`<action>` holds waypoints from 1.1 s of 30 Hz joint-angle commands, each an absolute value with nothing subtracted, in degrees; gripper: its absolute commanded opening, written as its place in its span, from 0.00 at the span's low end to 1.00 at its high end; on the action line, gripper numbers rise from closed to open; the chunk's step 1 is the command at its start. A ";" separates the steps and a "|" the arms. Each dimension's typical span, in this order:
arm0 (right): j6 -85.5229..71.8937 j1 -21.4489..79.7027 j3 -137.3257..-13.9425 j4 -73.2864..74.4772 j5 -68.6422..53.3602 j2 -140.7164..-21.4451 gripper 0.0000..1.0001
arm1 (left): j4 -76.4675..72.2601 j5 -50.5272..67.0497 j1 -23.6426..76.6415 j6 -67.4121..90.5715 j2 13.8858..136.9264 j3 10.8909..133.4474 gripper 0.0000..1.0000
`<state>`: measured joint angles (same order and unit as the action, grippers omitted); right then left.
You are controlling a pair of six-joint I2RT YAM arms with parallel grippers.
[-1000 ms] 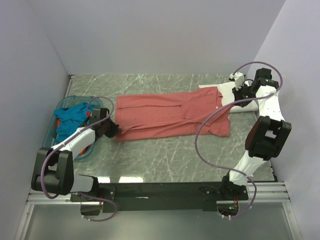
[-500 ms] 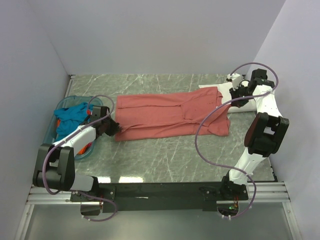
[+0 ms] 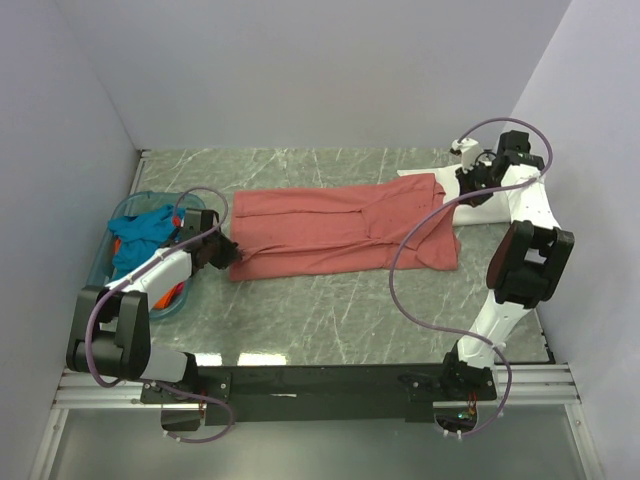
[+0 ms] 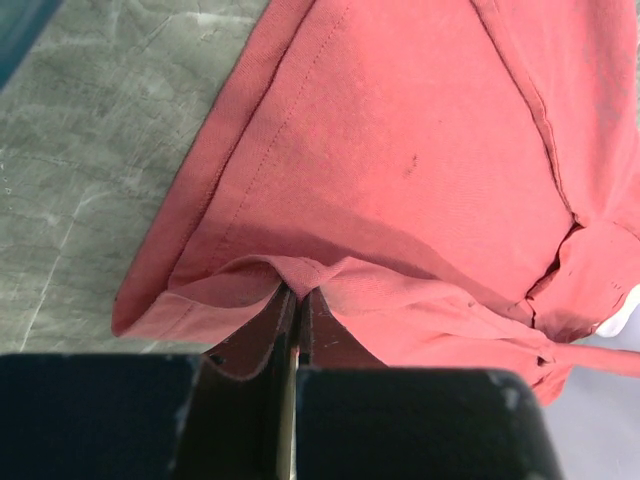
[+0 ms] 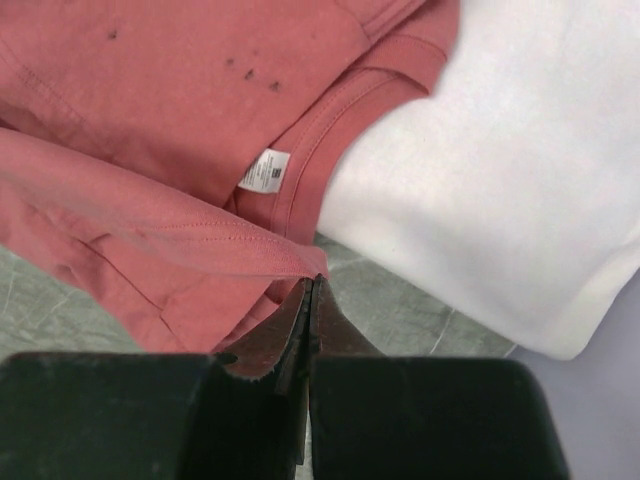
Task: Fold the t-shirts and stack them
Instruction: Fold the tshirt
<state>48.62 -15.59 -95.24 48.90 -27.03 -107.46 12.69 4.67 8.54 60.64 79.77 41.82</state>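
The dusty-red t-shirt (image 3: pixel 330 230) lies stretched out across the middle of the table, and also shows in the left wrist view (image 4: pixel 400 150) and the right wrist view (image 5: pixel 150 90). My left gripper (image 3: pixel 228 257) is shut on a pinch of cloth at the shirt's left near corner (image 4: pixel 298 292). My right gripper (image 3: pixel 460 190) is shut at the shirt's neck end, with a raised red fold ending at its tips (image 5: pixel 312 282). The white neck label (image 5: pixel 263 170) shows. A folded white t-shirt (image 3: pixel 485 208) lies just beyond, also seen in the right wrist view (image 5: pixel 500 180).
A translucent blue basket (image 3: pixel 124 206) stands at the left, holding a teal-blue shirt (image 3: pixel 142 235) and an orange one (image 3: pixel 176 293). Walls close in the table on the left, back and right. Purple cables loop over both arms.
My right gripper has shifted a little left and toward the back wall at the shirt's neck end. The left gripper has barely moved and still holds the corner.
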 commanded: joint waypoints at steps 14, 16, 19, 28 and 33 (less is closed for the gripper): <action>46.49 -14.15 -100.46 46.93 -25.66 -111.01 0.00 | 11.08 3.25 7.65 58.71 80.68 44.21 0.00; 46.49 -14.06 -100.46 46.93 -25.58 -111.09 0.00 | 11.08 3.25 7.65 58.71 80.86 44.12 0.00; 46.49 -13.89 -100.81 47.02 -25.58 -111.44 0.00 | 10.99 3.25 7.65 58.71 81.03 44.21 0.00; 46.23 -13.36 -102.04 47.46 -25.40 -112.06 0.00 | 11.60 1.94 7.56 58.89 80.42 44.12 0.00; 45.88 -12.48 -102.74 47.46 -25.05 -112.32 0.00 | 11.60 1.14 7.47 59.24 79.54 43.33 0.00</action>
